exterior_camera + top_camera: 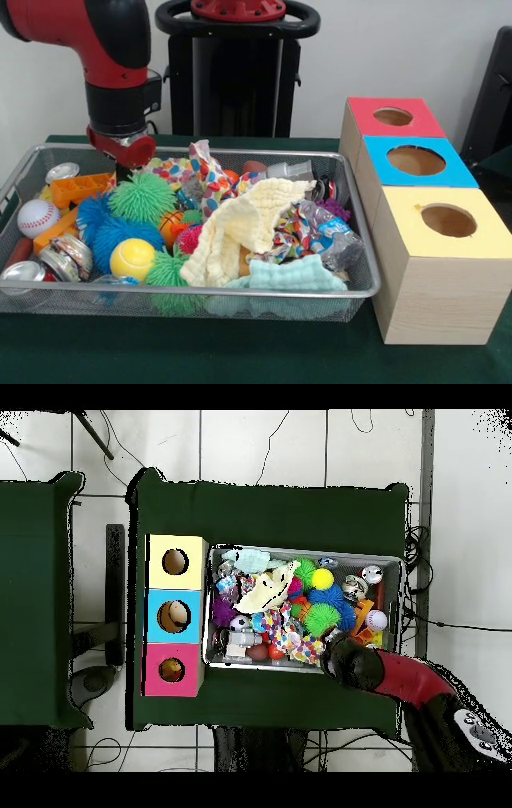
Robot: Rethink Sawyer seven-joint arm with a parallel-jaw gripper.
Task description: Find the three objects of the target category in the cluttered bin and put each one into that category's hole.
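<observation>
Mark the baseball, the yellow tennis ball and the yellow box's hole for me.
baseball [37, 217], front view, middle of its white face.
yellow tennis ball [131, 258], front view, centre of the ball.
yellow box's hole [448, 220], front view, inside the round opening.

Arm [104, 48] red and black, upper left of frame; desk [240, 352] covered in dark green; bin [352, 284] silver wire mesh; box tops at right: red [394, 118], blue [416, 162], yellow [448, 222], sides pale wood grain; in the bin: spiky ball green [142, 198], another blue [108, 232]; smooth ball yellow [132, 258]; baseball [37, 218] white with red stitching; tray [76, 189] orange; cloth [240, 232] pale yellow, waffled; folded cloth [296, 276] mint green; fabric [204, 180] white with multicoloured dots; small fuzzy ball pink [190, 238]; tins [66, 256] silver.
</observation>
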